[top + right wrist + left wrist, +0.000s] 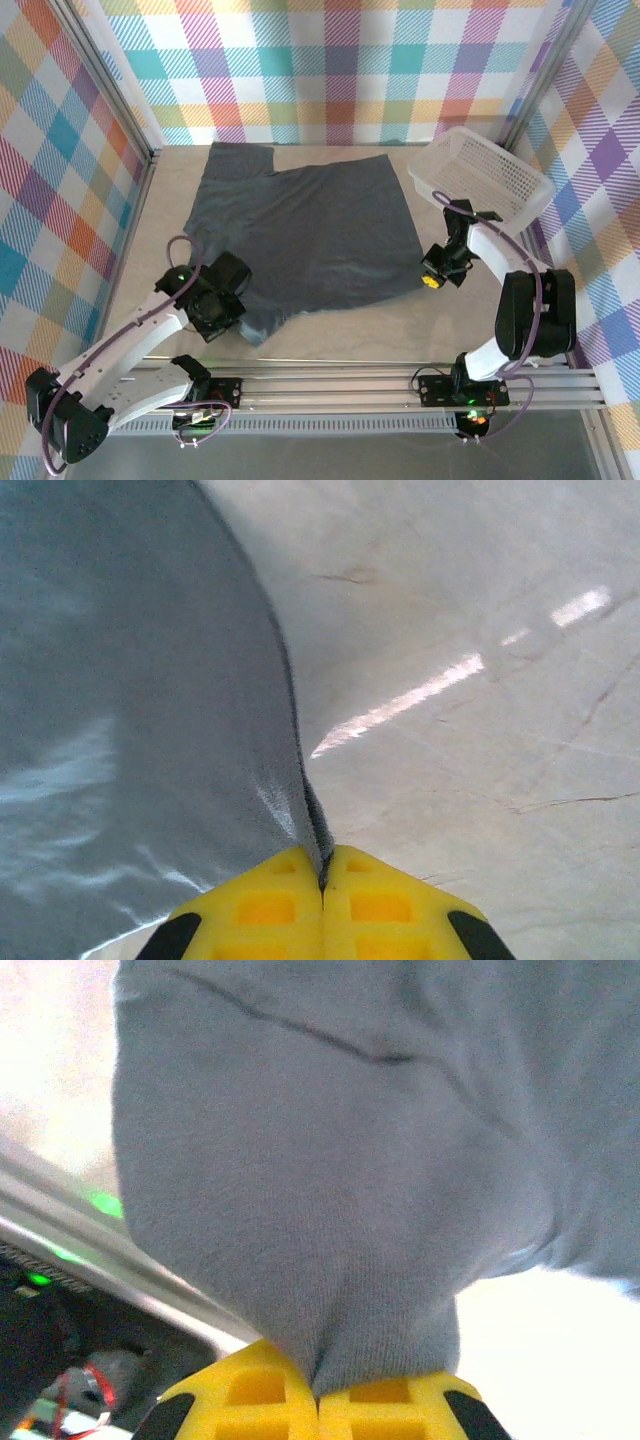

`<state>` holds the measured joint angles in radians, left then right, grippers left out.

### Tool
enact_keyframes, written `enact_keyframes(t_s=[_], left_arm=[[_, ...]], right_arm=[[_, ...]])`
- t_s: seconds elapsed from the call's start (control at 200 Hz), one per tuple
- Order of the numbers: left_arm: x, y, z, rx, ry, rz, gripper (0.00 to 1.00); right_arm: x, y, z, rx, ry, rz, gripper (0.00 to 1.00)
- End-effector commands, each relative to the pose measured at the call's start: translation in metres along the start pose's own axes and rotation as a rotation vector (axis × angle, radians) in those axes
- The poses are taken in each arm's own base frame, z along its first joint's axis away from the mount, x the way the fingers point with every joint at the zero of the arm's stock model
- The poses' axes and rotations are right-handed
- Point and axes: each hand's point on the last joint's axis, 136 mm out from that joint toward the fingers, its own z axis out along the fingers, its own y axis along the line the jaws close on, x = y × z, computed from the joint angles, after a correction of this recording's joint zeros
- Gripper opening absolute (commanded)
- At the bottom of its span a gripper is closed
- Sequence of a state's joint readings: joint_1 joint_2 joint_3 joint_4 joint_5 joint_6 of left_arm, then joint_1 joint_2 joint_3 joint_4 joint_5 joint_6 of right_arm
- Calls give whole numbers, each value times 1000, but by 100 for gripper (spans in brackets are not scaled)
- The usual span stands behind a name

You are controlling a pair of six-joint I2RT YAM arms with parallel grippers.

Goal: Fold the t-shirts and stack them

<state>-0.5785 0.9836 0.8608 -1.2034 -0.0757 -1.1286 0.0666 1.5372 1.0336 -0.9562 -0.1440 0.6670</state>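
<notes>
arms (130,352) were white with black joints | purple cables (540,300) looped along them | fingers (270,910) were yellow, black-cornered | black bases (468,385) sat on the rail (340,385) | green LEDs (472,420) glowed beside rail

At the far right corner of the pale, marbled table (350,340) in front of me sits a white mesh basket (482,176). Bright plaid walls (330,60) stand along the far and side edges. An aluminium rail (340,388) runs along the near edge.

I had the left arm (130,350) bent sharply at the elbow, gripper raised, left gripper (318,1385) jaws pressed together on the t-shirt (320,230); right arm (505,265) folded at the elbow, right gripper (322,875) jaws clamped on its edge.
</notes>
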Motion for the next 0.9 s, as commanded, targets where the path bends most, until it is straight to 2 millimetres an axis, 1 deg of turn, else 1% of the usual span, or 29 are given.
enact_keyframes(t_s=[0.0, 0.095, 0.245, 0.325, 0.445, 0.525, 0.66, 0.895], left_arm=[[-25, -19, -3, 55, -26, -45, 0], [-52, -37, -4, 101, -37, -91, 0], [-98, -64, -7, 138, -73, -101, 0], [-117, -77, -6, 147, -86, -92, 0], [-144, -90, -4, 127, -113, -53, 0], [-158, -97, -3, 128, -130, -37, 0], [-175, -98, 4, 90, -138, -19, 0], [-191, -96, 7, 77, -161, -35, 0]], right_arm=[[-4, 18, -9, -29, 30, 10, 0], [-17, 32, -16, -43, 21, 24, 0], [-40, 54, -26, -67, -6, 43, 0], [-51, 66, -30, -81, -14, 53, 0], [-65, 79, -30, -95, -27, 59, 0], [-73, 86, -27, -104, -27, 62, 0], [-85, 97, -23, -108, -30, 50, 0], [-103, 107, -15, -92, -43, 34, 0]])
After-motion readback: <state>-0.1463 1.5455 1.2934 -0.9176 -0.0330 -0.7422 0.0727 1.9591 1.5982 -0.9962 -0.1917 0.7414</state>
